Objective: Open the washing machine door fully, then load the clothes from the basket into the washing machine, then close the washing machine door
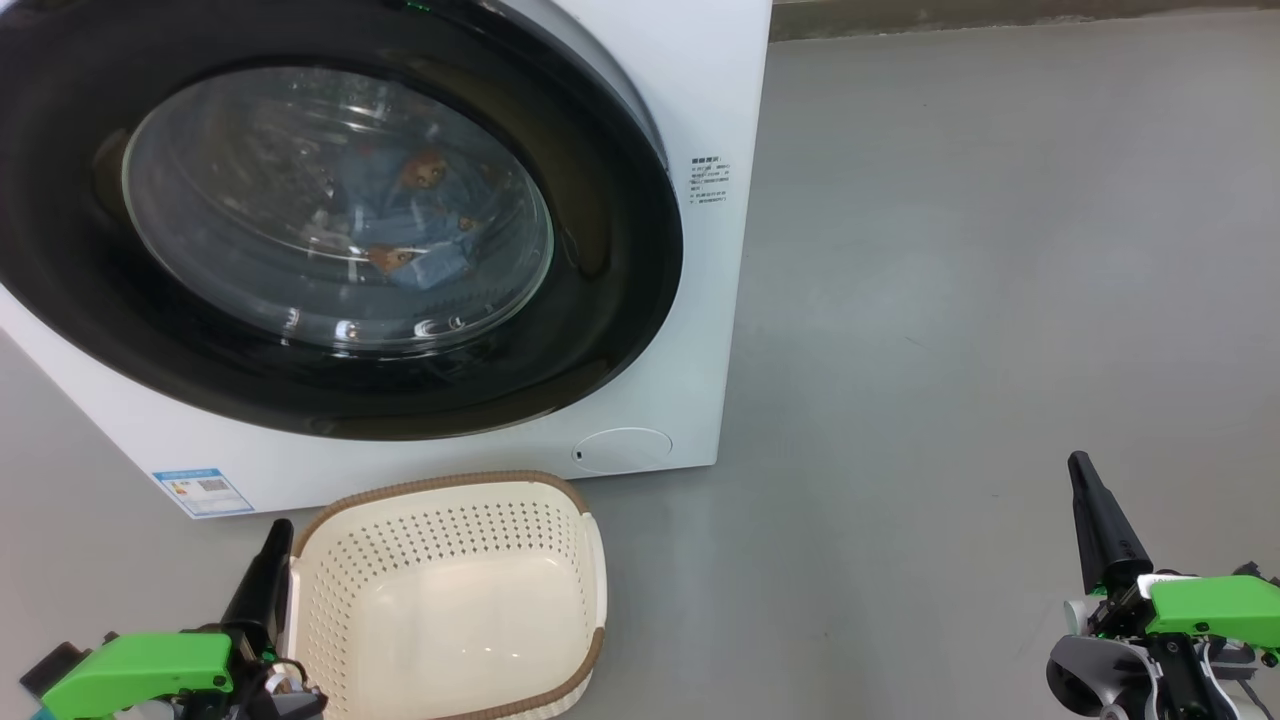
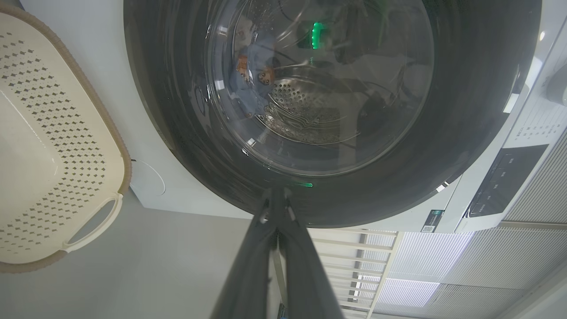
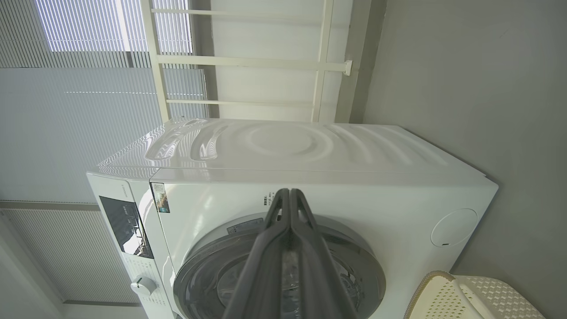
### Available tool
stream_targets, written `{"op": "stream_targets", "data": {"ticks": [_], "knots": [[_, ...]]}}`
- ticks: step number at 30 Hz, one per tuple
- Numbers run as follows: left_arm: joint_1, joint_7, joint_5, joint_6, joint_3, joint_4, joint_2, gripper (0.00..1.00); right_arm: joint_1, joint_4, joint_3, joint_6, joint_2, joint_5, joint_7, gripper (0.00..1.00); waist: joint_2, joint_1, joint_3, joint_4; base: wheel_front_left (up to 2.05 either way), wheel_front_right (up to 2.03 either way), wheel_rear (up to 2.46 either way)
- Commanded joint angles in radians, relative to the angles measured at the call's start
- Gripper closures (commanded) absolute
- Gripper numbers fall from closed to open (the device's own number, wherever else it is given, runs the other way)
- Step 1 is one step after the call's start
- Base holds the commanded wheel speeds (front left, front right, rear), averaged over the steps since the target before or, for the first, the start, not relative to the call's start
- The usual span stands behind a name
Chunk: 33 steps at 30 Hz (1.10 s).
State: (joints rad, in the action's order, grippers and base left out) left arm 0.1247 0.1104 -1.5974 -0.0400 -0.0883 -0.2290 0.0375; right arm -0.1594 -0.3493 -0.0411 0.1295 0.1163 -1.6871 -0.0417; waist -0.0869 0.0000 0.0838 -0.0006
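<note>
The white washing machine point(image 1: 690, 90) stands ahead with its round black door point(image 1: 610, 250) closed against the front. Through the glass window I see light blue clothes point(image 1: 420, 225) with orange-brown bear prints lying in the drum; the left wrist view shows the clothes point(image 2: 252, 66) too. In front of the machine, the cream basket point(image 1: 450, 600) sits on the floor with nothing in it. My left gripper point(image 1: 278, 528) is shut, just left of the basket's rim. Far to the right, my right gripper point(image 1: 1078, 462) is shut over bare floor.
Grey floor point(image 1: 950, 300) stretches to the right of the machine. A round flap point(image 1: 622, 448) and a blue label sticker point(image 1: 203, 490) sit low on the machine's front. White railings and blinds point(image 3: 88, 110) stand behind the machine.
</note>
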Motion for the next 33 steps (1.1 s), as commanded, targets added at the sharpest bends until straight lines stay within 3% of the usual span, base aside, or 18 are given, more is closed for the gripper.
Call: {"op": "stream_targets", "data": {"ticks": [1, 33], "knots": [[0.037, 0.003, -0.003, -0.001, -0.034, 0.019, 0.013, 1.00, -0.031, 0.030, 0.028, 0.001, 0.012, -0.009, 0.006, 1.00, 0.0000, 0.0000, 0.000, 0.000, 0.00, 0.00, 0.00], [0.037, 0.003, -0.003, -0.001, -0.034, 0.020, 0.013, 1.00, -0.029, 0.036, 0.069, 0.001, 0.041, -0.046, 0.036, 1.00, 0.0000, 0.0000, 0.000, 0.000, 0.00, 0.00, 0.00]]}}
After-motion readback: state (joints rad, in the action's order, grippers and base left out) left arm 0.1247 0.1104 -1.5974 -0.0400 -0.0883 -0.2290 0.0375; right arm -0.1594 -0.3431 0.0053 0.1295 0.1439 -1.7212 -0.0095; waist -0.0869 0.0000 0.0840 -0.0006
